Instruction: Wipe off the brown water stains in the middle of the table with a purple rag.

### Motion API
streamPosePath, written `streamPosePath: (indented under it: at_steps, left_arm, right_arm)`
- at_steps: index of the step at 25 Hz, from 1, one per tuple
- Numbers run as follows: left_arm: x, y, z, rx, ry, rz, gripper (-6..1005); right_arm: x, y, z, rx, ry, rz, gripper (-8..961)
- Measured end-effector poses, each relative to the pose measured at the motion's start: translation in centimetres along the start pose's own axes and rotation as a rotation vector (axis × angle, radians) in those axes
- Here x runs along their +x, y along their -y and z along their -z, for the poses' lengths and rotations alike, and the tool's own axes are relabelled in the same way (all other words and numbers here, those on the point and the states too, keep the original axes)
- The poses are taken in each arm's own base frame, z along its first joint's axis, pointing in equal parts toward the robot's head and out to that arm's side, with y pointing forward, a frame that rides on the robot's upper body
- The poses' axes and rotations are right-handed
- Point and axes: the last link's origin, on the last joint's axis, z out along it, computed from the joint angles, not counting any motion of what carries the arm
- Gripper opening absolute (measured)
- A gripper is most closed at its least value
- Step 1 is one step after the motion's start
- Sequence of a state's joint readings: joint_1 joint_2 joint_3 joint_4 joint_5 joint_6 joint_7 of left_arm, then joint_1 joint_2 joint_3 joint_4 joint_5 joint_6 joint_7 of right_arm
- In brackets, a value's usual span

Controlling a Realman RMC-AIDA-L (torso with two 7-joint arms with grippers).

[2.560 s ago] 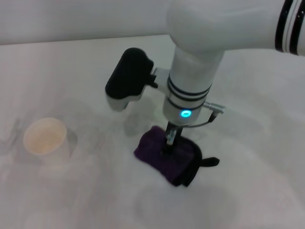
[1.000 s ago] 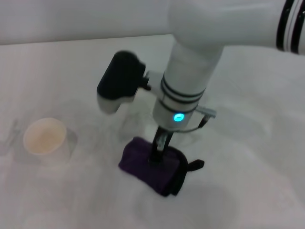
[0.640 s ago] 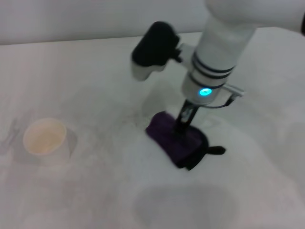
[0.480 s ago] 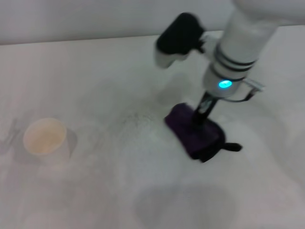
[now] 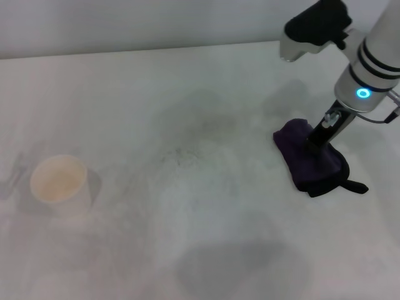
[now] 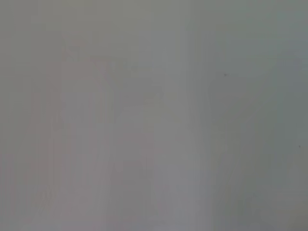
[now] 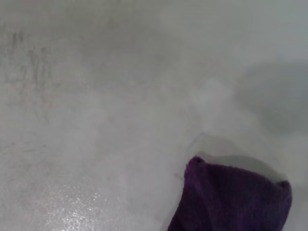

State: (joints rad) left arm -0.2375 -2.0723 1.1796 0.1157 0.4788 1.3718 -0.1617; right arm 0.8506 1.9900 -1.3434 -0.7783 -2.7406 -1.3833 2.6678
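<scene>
The purple rag (image 5: 312,164) lies bunched on the white table (image 5: 187,237) at the right side, with its black tab pointing right. My right gripper (image 5: 314,145) comes down from above and is shut on the rag's top, pressing it to the table. The rag also shows in the right wrist view (image 7: 236,202) on wet-looking tabletop (image 7: 96,120). No tan-brown stain shows in the middle of the table; only faint grey speckles (image 5: 186,153) are there. The left gripper is out of view; its wrist view shows only a blank grey surface.
A white paper cup (image 5: 59,180) stands upright at the left side of the table. The table's far edge (image 5: 137,51) runs along the back against a pale wall. A soft grey shadow (image 5: 240,269) lies on the near middle of the table.
My right gripper dragged the rag a little left across the table's middle, then swept it right and farther back to the right side. The cup has not moved.
</scene>
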Motion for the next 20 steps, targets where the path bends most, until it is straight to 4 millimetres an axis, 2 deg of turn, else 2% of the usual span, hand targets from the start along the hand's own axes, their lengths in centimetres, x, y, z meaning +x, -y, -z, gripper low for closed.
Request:
streamPosePath:
  at_steps: [12,18,20]
  left_arm:
    - [0.2,-0.1,-0.9,-0.01,-0.004,-0.003,892]
    - [0.2,-0.1,-1.0,-0.01,-0.005,-0.005,892]
    - [0.3,0.0,-1.0,-0.01,-0.006,-0.006,892]
  right_arm:
    - [0.8,1.4,-0.5,0.01,0.029,-0.046,107]
    - [1.0,2.5,0.3,-0.033,0.143,-0.094,112]
    - [0.9,2.7,0.7,-0.062,0.193,-0.099,203]
